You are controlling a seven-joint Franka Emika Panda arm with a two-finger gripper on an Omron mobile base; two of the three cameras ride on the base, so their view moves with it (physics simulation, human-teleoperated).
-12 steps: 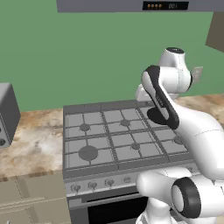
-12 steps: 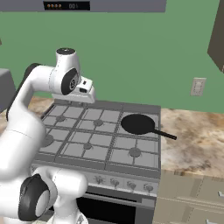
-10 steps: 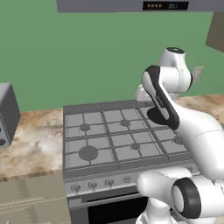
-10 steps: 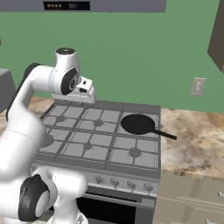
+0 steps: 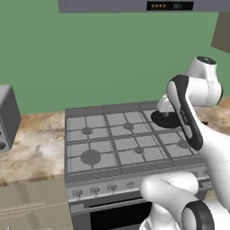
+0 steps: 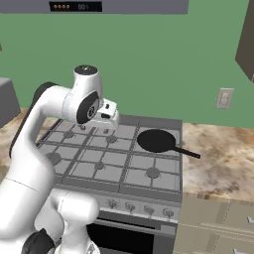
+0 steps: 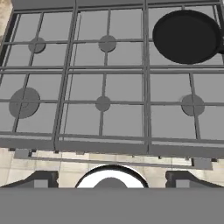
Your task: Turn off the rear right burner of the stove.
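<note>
Rear right burner [image 7: 186, 37] sat under a black pan [image 7: 183, 36], far ahead and right of the gripper [image 7: 110, 180]. Jaws were spread wide, pinching nothing, above the stove [image 7: 109, 146] front edge.

A wide grey steel stove [image 6: 114, 163] carries a grid pattern of paler grey grates, with round dark grey burner caps under each square; the front left cap [image 7: 24, 103] is a broad mid-grey disc. A matte black frying pan [image 6: 157, 141] sits over the rear right burner [image 7: 186, 37]. Small silver-grey knobs [image 5: 112, 187] line the front panel above a black oven window [image 5: 119, 216]. The table [image 6: 223, 158] is mottled beige and brown stone. Behind, the wall [image 5: 99, 54] is flat green. A grey toaster [image 5: 6, 117] stands at the left, and a beige outlet plate [image 6: 224, 98] marks the wall.
</note>
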